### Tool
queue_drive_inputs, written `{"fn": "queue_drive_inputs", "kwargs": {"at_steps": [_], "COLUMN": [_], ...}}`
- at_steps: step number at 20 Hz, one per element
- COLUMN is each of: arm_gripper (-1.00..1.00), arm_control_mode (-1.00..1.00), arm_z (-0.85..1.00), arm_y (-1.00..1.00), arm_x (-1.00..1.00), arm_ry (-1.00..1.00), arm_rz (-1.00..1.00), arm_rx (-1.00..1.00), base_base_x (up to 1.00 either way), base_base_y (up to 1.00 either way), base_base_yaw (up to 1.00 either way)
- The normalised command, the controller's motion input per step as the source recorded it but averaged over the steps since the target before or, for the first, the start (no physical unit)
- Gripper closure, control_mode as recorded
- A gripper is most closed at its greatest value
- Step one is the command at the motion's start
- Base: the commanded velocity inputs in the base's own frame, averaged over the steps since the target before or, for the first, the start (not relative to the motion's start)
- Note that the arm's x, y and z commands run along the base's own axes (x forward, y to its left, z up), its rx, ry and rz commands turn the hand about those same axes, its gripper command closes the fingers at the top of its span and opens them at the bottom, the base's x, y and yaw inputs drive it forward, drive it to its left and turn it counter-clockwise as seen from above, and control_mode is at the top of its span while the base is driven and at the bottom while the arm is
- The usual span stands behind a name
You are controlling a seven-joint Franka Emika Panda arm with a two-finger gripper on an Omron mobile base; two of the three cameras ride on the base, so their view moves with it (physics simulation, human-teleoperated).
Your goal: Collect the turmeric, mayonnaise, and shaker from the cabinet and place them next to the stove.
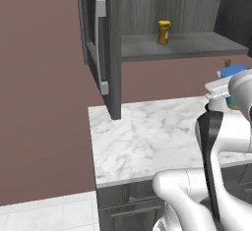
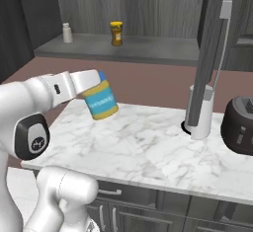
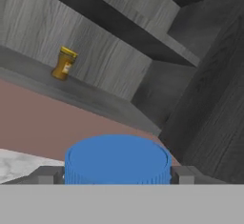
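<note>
aloft, mayonnaise [image 2: 101, 100] in pincer [image 2: 97, 89]

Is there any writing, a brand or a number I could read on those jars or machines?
No readable text anywhere.
mayonnaise, held in the gripper: a blue label with white lettering, too blurred to read.
turmeric on the cabinet shelf: a pale label patch, too small to read.
shaker: plain.

White marble counter [image 2: 148, 147]; dark toaster [image 2: 239, 125] at its right end; white-tiled floor [image 1: 44, 215] below
</note>
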Motion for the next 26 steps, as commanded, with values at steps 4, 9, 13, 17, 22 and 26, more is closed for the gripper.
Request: {"fn": "queue_drive_inputs", "kwargs": {"at_steps": [4, 9, 13, 17, 22, 26], "arm_gripper": [1.00, 1.00, 1.00, 1.00, 1.00, 1.00], "arm_control_mode": [1.00, 1.00, 1.00, 1.00, 1.00, 1.00], "arm_z": [-0.07, 0.00, 0.00, 0.00, 0.00, 0.00], "arm_y": [0.00, 0.00, 0.00, 0.00, 0.00, 0.00], "arm_x": [-0.21, 0.00, 0.00, 0.00, 0.00, 0.00], "arm_ry": [0.00, 0.00, 0.00, 0.00, 0.00, 0.00], "arm_rz": [0.00, 0.00, 0.00, 0.00, 0.00, 0.00], "arm_rx": [0.00, 0.00, 0.00, 0.00, 0.00, 0.00], "base_base_x": [-0.28, -0.61, -0.58, -0.39, -0.17, -0.05], "base_base_y": [0.00, 0.00, 0.00, -0.08, -0.44, -0.65], "base_base_yaw": [0.00, 0.00, -0.01, -0.06, -0.02, 0.00]}}
